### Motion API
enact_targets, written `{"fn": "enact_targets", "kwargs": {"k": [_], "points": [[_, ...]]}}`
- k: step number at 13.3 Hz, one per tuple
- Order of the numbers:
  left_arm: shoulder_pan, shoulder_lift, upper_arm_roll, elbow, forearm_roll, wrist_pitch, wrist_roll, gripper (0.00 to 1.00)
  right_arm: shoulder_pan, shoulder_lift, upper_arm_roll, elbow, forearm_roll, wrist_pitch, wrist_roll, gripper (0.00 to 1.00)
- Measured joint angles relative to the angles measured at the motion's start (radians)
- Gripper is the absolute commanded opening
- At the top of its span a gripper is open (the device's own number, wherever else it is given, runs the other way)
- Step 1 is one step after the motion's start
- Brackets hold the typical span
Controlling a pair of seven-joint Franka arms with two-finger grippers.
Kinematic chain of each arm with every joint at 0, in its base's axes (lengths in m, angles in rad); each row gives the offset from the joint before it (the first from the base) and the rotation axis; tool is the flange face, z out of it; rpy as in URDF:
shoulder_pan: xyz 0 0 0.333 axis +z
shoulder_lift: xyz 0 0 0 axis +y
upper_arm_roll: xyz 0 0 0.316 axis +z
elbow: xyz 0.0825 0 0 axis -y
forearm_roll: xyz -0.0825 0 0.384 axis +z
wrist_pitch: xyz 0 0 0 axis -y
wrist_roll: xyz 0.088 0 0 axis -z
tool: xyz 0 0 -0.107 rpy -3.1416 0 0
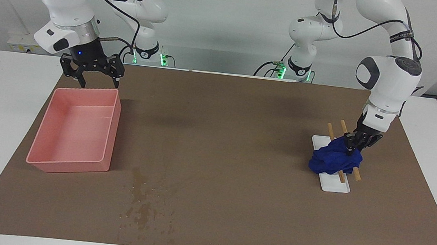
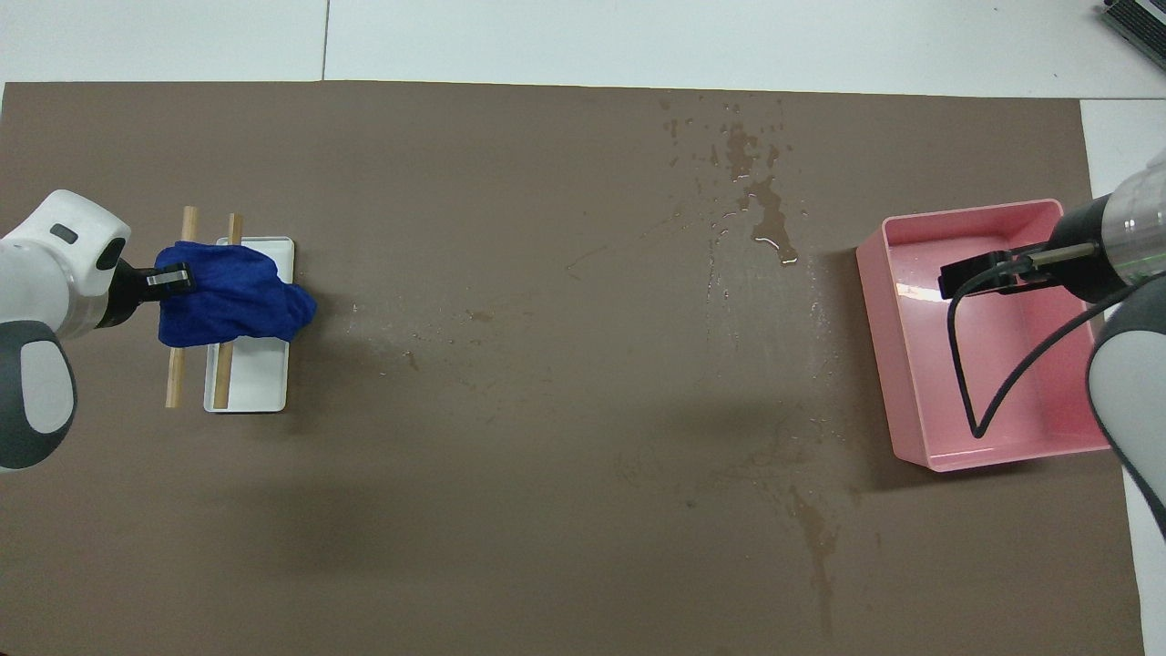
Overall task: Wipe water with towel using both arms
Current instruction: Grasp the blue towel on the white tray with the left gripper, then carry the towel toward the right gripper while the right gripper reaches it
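The water (image 1: 143, 208) is a patch of dark wet blotches and specks on the brown mat (image 1: 220, 139), near the edge farthest from the robots; it also shows in the overhead view (image 2: 763, 219). A crumpled blue towel (image 1: 333, 160) (image 2: 232, 301) lies over two wooden rods (image 1: 330, 131) on a white tray (image 1: 336, 186) toward the left arm's end. My left gripper (image 1: 352, 148) (image 2: 171, 278) is down on the towel's edge and shut on it. My right gripper (image 1: 100, 80) (image 2: 966, 276) hangs open and empty over the pink bin.
The pink bin (image 1: 69, 165) (image 2: 1029, 383) stands toward the right arm's end and holds nothing solid. A fainter wet streak (image 2: 815, 538) marks the mat nearer to the robots than the bin's corner. White table borders the mat.
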Motion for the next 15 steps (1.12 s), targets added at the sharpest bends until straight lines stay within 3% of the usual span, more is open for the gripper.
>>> {"fn": "enact_targets", "kwargs": {"k": [4, 8, 12, 15], "points": [[0.0, 0.004, -0.003, 0.067, -0.011, -0.101, -0.063, 0.0, -0.035, 0.0, -0.001, -0.001, 0.0, -0.016, -0.001, 1.0], [-0.001, 0.002, -0.005, 0.234, -0.231, -0.264, -0.251, 0.0, -0.036, 0.0, 0.003, -0.004, 0.001, 0.007, -0.012, 1.0], [-0.008, -0.058, -0.028, 0.278, -0.465, -0.278, -0.662, 0.0, -0.013, 0.0, 0.016, -0.042, 0.156, 0.103, 0.257, 1.0], [-0.03, -0.108, -0.078, 0.278, -0.541, -0.281, -0.965, 0.0, 0.008, 0.001, 0.017, -0.061, 0.265, 0.172, 0.47, 1.0]]}}
